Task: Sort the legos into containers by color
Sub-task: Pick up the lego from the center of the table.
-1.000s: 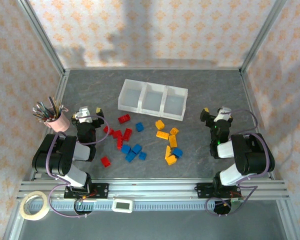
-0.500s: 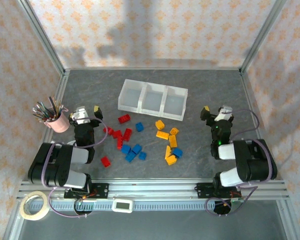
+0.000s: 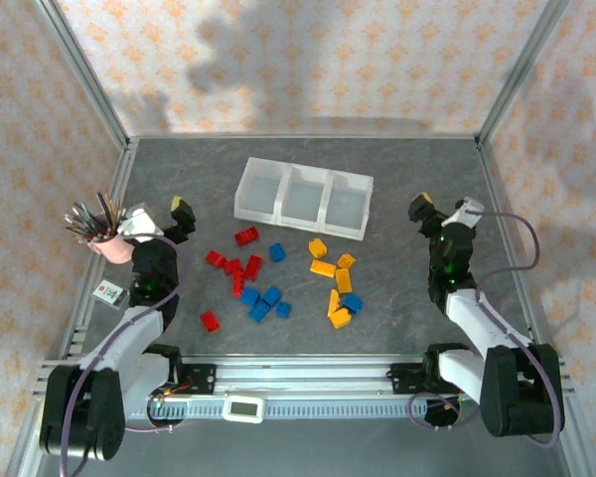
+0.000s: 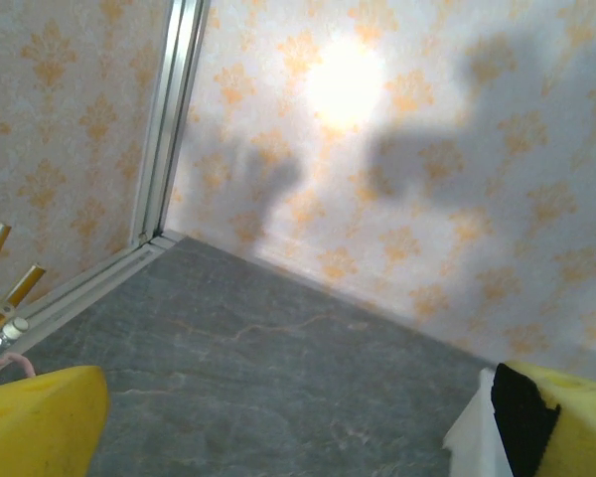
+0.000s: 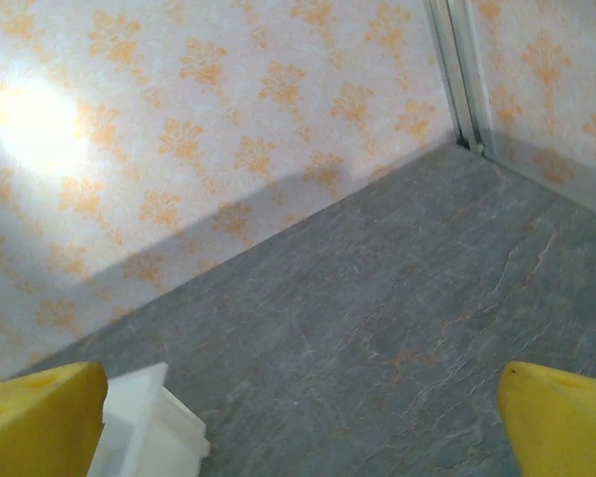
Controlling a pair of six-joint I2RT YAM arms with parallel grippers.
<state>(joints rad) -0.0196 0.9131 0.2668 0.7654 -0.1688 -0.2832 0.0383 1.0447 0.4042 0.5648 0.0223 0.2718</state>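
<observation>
A: Starting where? Barely begun, going by the bins (image 3: 281,195), seemingly bare at the far middle of the table (image 3: 427,169).

B: Start from the left gripper (image 3: 157,213) and the right gripper (image 3: 444,210). Spread wide, gripping nothing, raised at either side and aimed toward the back wall (image 3: 308,70). Same in both wrist views, with yellow fingertips (image 4: 35,422) far apart.

A: Reaching for what, then?

B: For the legos (image 3: 271,295), lying loose on the table just nearer than the bins, between the arms — reds (image 3: 252,264) leftward, blues (image 3: 259,311) in the middle, yellow-orange ones (image 3: 323,267) rightward. Probably best to tip each wrist down first, then take an outlier, such as the lone red (image 3: 210,320).

A: Watching out for anything?

B: Steer clear of the pen cup (image 3: 109,238) just beside the left gripper. Come straight down over one brick, close across its narrow sides, avoid nudging neighbours in the tight clusters — and keep to one colour per bin.
</observation>
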